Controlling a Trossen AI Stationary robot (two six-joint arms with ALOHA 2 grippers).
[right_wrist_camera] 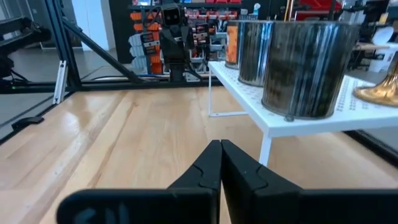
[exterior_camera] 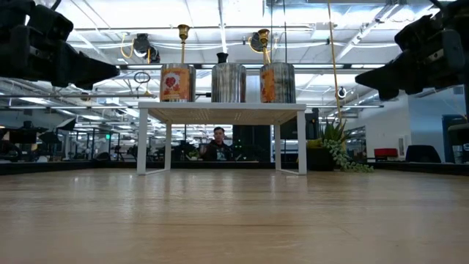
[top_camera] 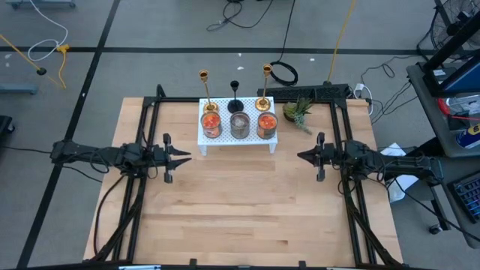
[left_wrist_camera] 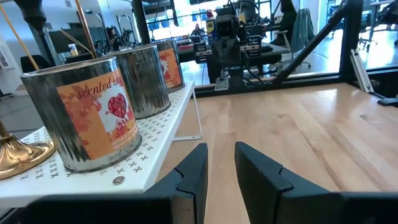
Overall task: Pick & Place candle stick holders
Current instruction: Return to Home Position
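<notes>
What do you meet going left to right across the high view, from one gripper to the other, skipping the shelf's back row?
In order: left gripper → left orange candle → silver candle → right orange candle → right gripper.

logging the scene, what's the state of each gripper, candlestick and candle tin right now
left gripper: open, empty
right gripper: shut, empty
left brass candlestick: upright on white shelf
black candlestick: upright on shelf
right brass candlestick: upright on shelf
three candle tins: upright, front row of shelf
</notes>
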